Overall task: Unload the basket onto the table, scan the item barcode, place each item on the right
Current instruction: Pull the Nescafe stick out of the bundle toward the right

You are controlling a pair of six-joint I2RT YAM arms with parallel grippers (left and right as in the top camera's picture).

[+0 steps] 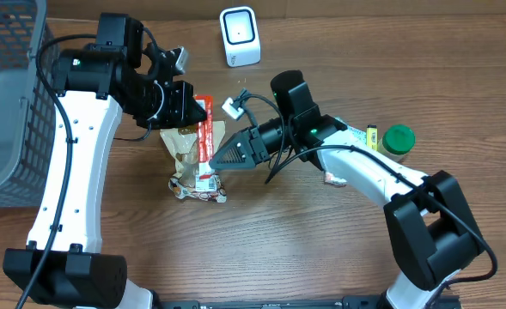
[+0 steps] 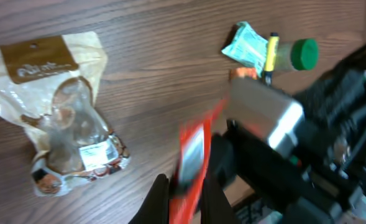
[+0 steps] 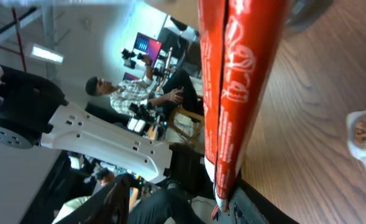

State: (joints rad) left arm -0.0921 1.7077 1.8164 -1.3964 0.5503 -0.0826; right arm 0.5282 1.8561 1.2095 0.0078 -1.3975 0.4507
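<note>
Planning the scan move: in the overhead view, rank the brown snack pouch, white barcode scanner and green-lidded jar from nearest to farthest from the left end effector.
From the left end effector:
1. brown snack pouch, just beneath it, toward the robot.
2. white barcode scanner, back of table, to its right.
3. green-lidded jar, far right.

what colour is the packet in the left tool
The packet is red with white print, clearest in the right wrist view.

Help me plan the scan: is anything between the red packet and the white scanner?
Nothing visible does. Only bare table lies between the red packet, pinched in the left gripper, and the scanner. The right gripper sits at the packet's other side, away from the scanner.
</note>
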